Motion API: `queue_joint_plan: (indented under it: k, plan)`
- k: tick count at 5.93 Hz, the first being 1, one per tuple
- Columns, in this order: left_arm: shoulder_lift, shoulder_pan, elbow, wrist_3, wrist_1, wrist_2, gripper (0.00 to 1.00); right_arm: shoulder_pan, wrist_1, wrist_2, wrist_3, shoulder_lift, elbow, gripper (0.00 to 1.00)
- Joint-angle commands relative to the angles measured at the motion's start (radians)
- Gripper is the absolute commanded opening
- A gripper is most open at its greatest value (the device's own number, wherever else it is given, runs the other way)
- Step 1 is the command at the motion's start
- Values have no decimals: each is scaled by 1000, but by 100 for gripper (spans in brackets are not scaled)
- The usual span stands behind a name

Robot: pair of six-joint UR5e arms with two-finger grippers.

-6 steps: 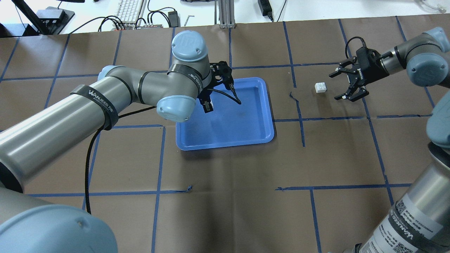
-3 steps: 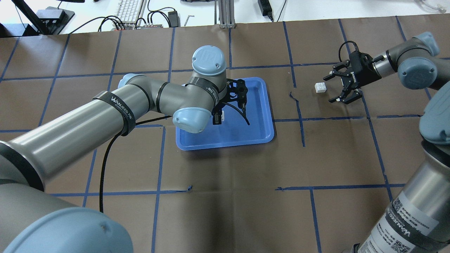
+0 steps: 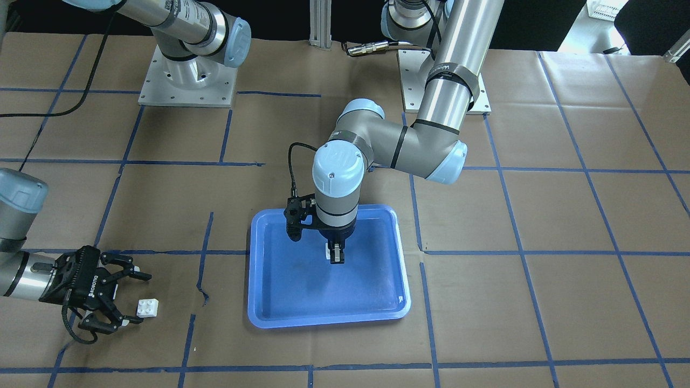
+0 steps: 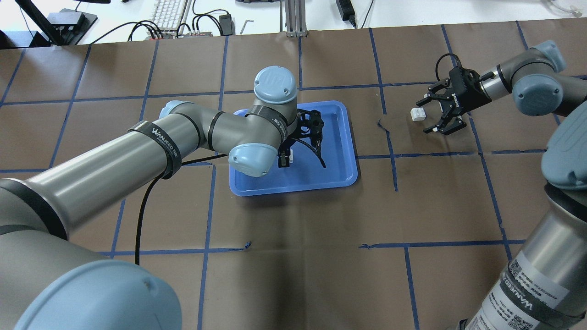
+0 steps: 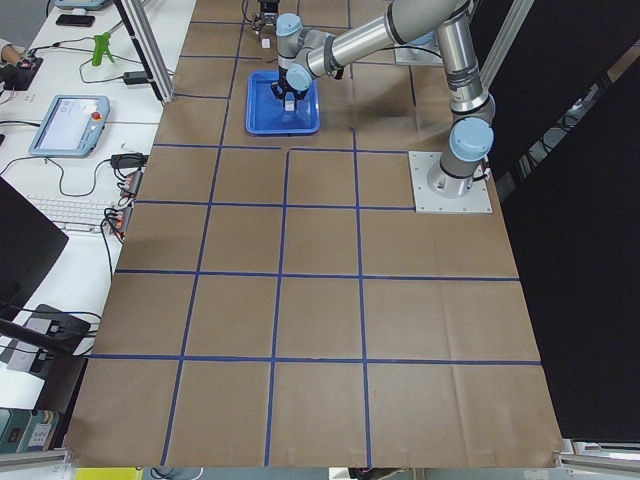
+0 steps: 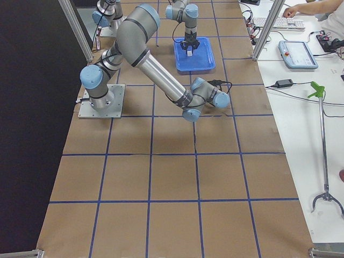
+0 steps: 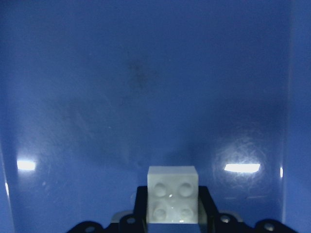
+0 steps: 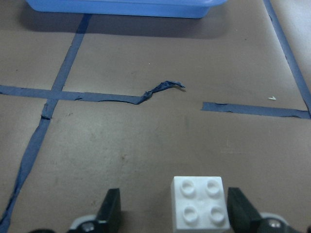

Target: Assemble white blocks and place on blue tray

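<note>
The blue tray (image 4: 353,174) lies mid-table; it also shows in the front view (image 3: 259,318). My left gripper (image 4: 284,159) hangs over the tray's floor (image 7: 146,73), opening around a white block (image 7: 172,194) with its studs toward the wrist camera, low in the tray. The second white block (image 4: 417,114) sits on the brown paper to the tray's right. My right gripper (image 4: 424,116) is open and low, its fingers (image 8: 240,208) on either side of that block (image 8: 200,202) without touching it.
Blue tape lines grid the brown paper, with a torn curl of tape (image 8: 163,87) between the block and the tray. An aluminium post (image 4: 293,18), keyboard and cables (image 4: 167,13) stand beyond the far edge. Both arm bases (image 3: 186,81) are at the robot's side.
My left gripper has carried its white block rightward and nearer over the tray. My right gripper has moved left until its open fingers flank the block on the table.
</note>
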Motion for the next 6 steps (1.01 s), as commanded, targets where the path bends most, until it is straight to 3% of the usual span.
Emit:
queue_joint_plan:
  k: [1,2,3,5,6]
  plan:
    - [54,7,19,-2,-71,7,99,1,-4,4,0,-4,-4,29]
    - [165,19,27,-11,-205,7,99,-1,-24,4,3,-9,-6,17]
    - [300,45,38,-12,-372,2,99,-1,-19,4,12,-25,-18,17]
    - [526,79,148,-102,-782,14,99,5,58,-2,57,-164,-1,17]
    - [571,89,165,-235,-809,15,99,37,111,3,55,-238,54,17]
